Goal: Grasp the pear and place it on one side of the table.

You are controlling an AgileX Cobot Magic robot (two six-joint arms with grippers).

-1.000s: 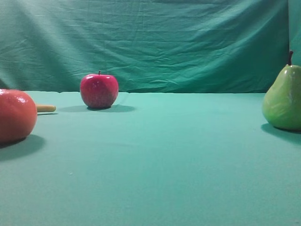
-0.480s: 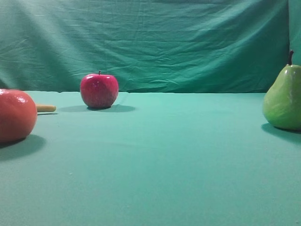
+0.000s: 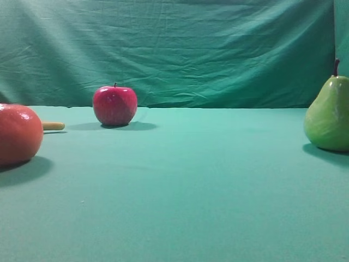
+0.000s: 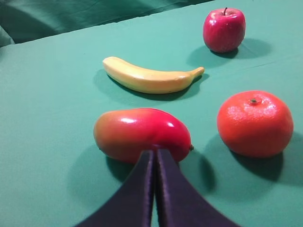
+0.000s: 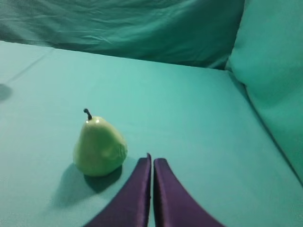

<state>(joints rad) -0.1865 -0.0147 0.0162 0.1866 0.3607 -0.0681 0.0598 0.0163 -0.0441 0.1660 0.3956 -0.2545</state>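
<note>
The yellow-green pear [image 3: 328,114] stands upright on the teal table [image 3: 191,180] at the far right edge of the exterior view. In the right wrist view the pear [image 5: 100,147] stands to the left of my right gripper [image 5: 152,161], which is shut and empty, a short way from it. My left gripper [image 4: 155,153] is shut and empty, its tips in front of a red-orange mango [image 4: 141,134]. Neither gripper shows in the exterior view.
A red apple [image 3: 114,105] sits at the back left, also in the left wrist view [image 4: 224,29]. A large orange-red round fruit [image 3: 19,134] lies at the left edge [image 4: 254,123]. A banana [image 4: 150,78] lies beyond the mango. A green cloth wall [image 5: 270,75] rises right of the pear.
</note>
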